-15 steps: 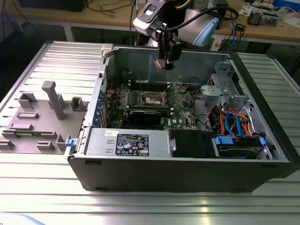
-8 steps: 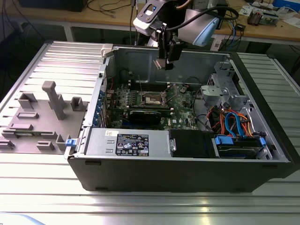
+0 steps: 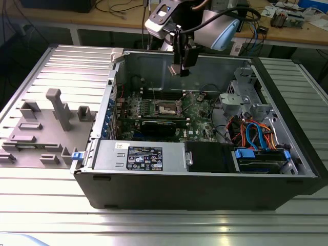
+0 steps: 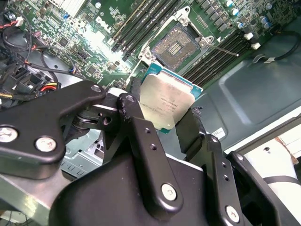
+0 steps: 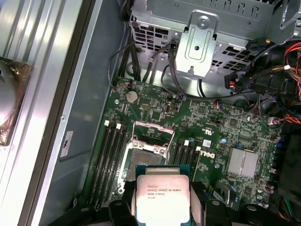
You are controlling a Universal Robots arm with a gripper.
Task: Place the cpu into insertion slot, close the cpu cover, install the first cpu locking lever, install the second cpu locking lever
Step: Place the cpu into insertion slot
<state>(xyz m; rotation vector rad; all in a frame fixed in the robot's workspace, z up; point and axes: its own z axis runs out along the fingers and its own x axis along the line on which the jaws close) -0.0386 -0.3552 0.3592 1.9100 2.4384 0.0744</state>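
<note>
A grey fixture [image 3: 56, 110] with upright pegs sits on the ribbed worktop [image 3: 154, 225], near the edge at the exterior view's left. Just beside it, across the middle of the worktop, lies the open case [image 3: 205, 189] with its green board [image 3: 154, 110] facing up.

My hand [image 3: 179, 69] hangs over the board, level with the top of the case's far wall. It is closed on the cpu [image 4: 167, 101], with my fingers [image 4: 129, 106] pressed against two opposite edges. In the first wrist view the cpu's [image 5: 162, 197] silvery top faces the camera. The cpu is in the air, well apart from the board.

Below it the socket [image 5: 148, 155] is bare, its contacts showing. The cover [image 5: 155, 125] is open, tilted up from the socket's edge. In the second wrist view a thin lever [image 4: 223, 48] lies unlatched across the slots beside the socket.

Toward the case's end at the exterior view's right are a metal cage [image 3: 241, 97] and a tangle of orange and blue cables [image 3: 251, 133].
</note>
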